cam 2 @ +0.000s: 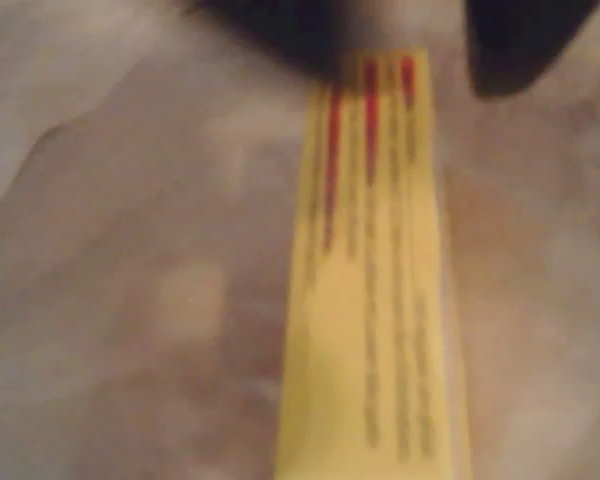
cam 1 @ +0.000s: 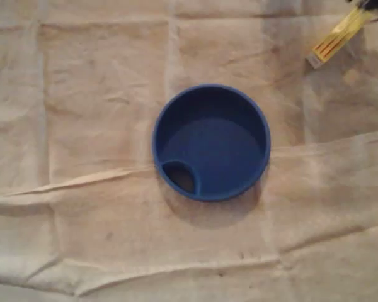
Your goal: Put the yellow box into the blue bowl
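1. A pale beige cloth [cam 1: 101, 94] covers the whole surface in the overhead view. It is wrinkled, with straight fold lines that make a grid and one long raised crease that runs across below the middle.
2. The blue bowl [cam 1: 211, 93] stands upright near the centre of the cloth. Its blue floor is seen whole, and a small walled pocket [cam 1: 181, 177] sits inside the rim at the lower left.
3. The yellow box [cam 1: 337, 38] is long and narrow. It lies slanted at the upper right corner of the overhead view, well apart from the bowl. Its shadow falls on the cloth beside it, and the box rests on the cloth.
4. The gripper [cam 1: 367, 5] appears as dark parts at the top right edge and is open at the upper end of the box.
5. In the blurred wrist view, the box [cam 2: 375, 300] runs down from the dark fingers [cam 2: 280, 30] with red stripes near its top.
6. The cloth between box and bowl is open, and wide cloth lies left of and below the bowl.
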Robot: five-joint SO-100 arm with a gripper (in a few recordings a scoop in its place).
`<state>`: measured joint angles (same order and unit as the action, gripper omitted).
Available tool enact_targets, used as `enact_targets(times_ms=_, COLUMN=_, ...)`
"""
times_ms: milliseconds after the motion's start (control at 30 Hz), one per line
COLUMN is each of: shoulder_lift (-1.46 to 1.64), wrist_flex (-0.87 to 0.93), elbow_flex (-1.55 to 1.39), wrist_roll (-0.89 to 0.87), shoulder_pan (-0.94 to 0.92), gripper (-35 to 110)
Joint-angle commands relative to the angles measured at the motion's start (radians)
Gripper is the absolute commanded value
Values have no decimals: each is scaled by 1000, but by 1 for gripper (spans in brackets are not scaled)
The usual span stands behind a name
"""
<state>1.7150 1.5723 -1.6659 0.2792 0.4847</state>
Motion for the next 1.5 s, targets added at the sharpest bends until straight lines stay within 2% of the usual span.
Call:
enact_targets(times_ms=0, shoulder_lift=0, wrist_flex=-17, elbow_flex=51, wrist_roll=-9, shoulder_pan=8, gripper=24)
enact_targets(times_ms=300, shoulder_lift=-41, wrist_flex=-49, elbow_flex=34, wrist_roll=-156, shoulder_pan=12, gripper=27)
enact_targets(times_ms=633, shoulder_lift=-41, wrist_flex=-6, elbow_flex=3, wrist_roll=-173, shoulder_pan=132, gripper=27)
enact_targets(times_ms=1000, shoulder_lift=-46, wrist_flex=37, elbow_flex=-34, wrist_roll=-190, shoulder_pan=117, gripper=27)
enact_targets(times_ms=1467, shoulder_lift=-48, wrist_flex=-12, elbow_flex=-75, wrist_roll=-169, shoulder_pan=114, gripper=27)
